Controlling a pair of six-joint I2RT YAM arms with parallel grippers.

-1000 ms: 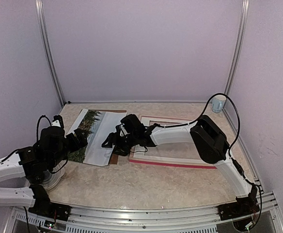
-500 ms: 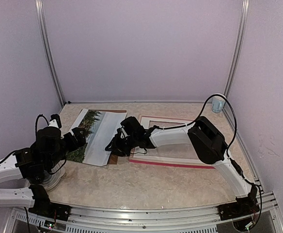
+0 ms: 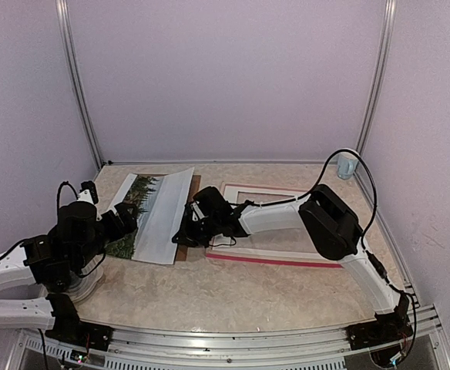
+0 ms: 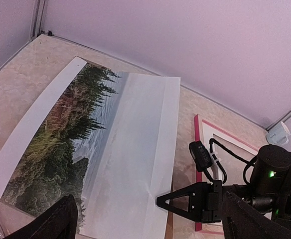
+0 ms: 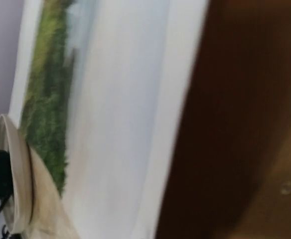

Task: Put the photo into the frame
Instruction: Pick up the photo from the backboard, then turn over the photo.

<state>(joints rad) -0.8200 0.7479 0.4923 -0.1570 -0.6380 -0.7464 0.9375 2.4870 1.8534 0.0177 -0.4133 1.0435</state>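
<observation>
The photo (image 3: 152, 212), a tree-and-water print with a white border, lies at the left on a brown backing board (image 3: 183, 252). My right gripper (image 3: 180, 235) is shut on the photo's right edge, which is raised off the board. In the left wrist view the right gripper's fingertip (image 4: 160, 200) pinches the photo (image 4: 85, 149) where the paper creases. The right wrist view is filled by the photo (image 5: 125, 124) and the board (image 5: 235, 124). The frame (image 3: 287, 260) lies flat to the right, under the right arm. My left gripper (image 3: 125, 220) stands open at the photo's near left corner, holding nothing.
A pale blue cup (image 3: 348, 164) stands in the back right corner. Lilac walls close in the table on three sides. The right arm's black cable (image 4: 220, 159) loops over the frame's left side (image 4: 199, 144).
The right gripper has closed on the photo's right edge and lifted it off the backing board. The left arm drew back slightly, then stayed still and open.
</observation>
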